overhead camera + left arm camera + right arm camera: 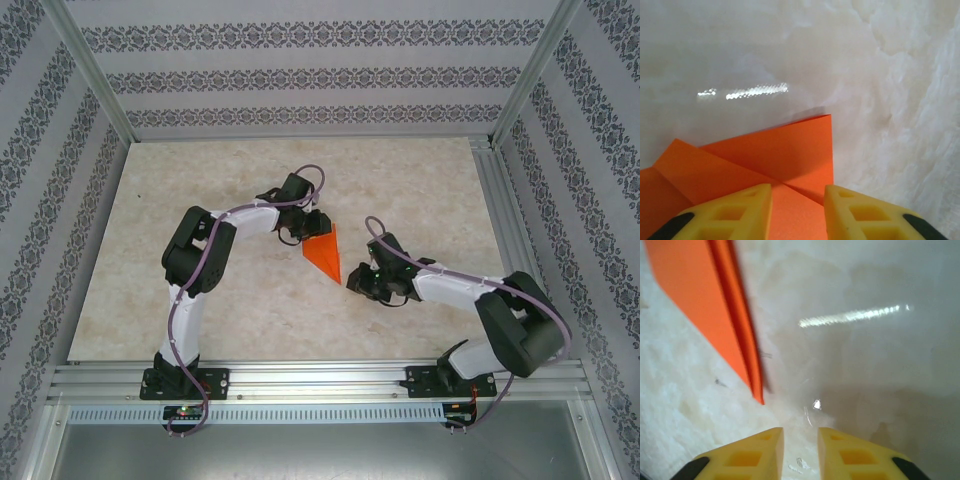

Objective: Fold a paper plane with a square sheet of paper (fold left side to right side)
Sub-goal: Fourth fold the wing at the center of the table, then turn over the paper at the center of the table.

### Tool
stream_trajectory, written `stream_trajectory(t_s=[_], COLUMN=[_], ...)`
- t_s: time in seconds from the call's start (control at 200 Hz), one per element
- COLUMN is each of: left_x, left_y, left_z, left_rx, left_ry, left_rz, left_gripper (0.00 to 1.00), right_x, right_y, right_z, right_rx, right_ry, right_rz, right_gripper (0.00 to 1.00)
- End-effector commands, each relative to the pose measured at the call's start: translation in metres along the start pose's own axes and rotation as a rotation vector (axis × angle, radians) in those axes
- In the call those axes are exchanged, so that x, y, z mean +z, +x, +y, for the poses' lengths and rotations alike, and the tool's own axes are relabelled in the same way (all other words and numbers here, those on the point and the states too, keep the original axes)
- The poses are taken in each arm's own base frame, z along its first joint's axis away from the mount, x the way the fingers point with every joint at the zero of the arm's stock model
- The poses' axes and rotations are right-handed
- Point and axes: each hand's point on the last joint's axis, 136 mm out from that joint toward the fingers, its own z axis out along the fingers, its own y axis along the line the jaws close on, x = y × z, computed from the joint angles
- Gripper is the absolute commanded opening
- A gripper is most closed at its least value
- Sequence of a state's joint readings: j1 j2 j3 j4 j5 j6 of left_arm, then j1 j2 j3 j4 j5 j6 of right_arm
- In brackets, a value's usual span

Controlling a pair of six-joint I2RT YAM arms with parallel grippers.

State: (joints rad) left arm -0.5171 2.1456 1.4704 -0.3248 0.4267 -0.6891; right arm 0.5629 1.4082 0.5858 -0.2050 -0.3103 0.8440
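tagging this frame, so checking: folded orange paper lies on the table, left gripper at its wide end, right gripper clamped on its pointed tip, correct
Only the grip is wrong. The right wrist view shows the right gripper open over bare table, with the tip of the folded orange paper short of it. The left gripper is at the wide end.
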Motion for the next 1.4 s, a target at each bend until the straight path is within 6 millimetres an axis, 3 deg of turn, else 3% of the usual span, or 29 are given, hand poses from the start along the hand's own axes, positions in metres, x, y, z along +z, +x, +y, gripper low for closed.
stream_trajectory(t_s=[0.0, 0.145, 0.23, 0.315, 0.545, 0.719, 0.864, 1.074, 1.199, 1.399], left_x=[-0.031, -0.074, -0.096, -0.105, -0.072, -0.044, -0.028, -0.019, -0.016, -0.03], left_y=[-0.026, -0.044, -0.044, -0.033, 0.007, 0.005, 0.004, 0.006, 0.006, 0.003], left_z=[-0.023, -0.048, -0.046, -0.034, -0.016, -0.032, -0.023, -0.023, -0.027, -0.04], left_rx=[-0.006, 0.026, 0.026, -0.002, -0.088, -0.131, -0.159, -0.154, -0.146, -0.105], left_ry=[0.067, 0.14, 0.145, 0.139, 0.235, 0.396, 0.375, 0.371, 0.38, 0.409], left_rz=[-0.042, -0.117, -0.158, -0.166, -0.087, -0.051, -0.042, -0.027, -0.018, -0.036], left_gripper=[0.39, 0.47, 0.49, 0.49, 0.47, 0.44, 0.42, 0.35, 0.24, 0.11], right_x=[-0.017, -0.027, -0.025, -0.019, -0.011, -0.02, -0.033, -0.047, -0.049, -0.055], right_y=[-0.014, -0.045, -0.061, -0.071, -0.079, -0.071, -0.067, -0.067, -0.066, -0.067], right_z=[0.016, 0.037, 0.046, 0.052, 0.04, 0.034, 0.03, 0.025, 0.024, 0.026], right_rx=[-0.155, -0.232, -0.258, -0.269, -0.232, -0.212, -0.204, -0.202, -0.194, -0.176], right_ry=[-0.055, -0.12, -0.166, -0.198, -0.208, -0.224, -0.224, -0.218, -0.231, -0.292], right_rz=[-0.026, -0.091, -0.112, -0.11, -0.125, -0.139, -0.171, -0.204, -0.21, -0.236], right_gripper=[0.31, 0.42, 0.46, 0.49, 0.49, 0.5, 0.5, 0.51, 0.52, 0.66])
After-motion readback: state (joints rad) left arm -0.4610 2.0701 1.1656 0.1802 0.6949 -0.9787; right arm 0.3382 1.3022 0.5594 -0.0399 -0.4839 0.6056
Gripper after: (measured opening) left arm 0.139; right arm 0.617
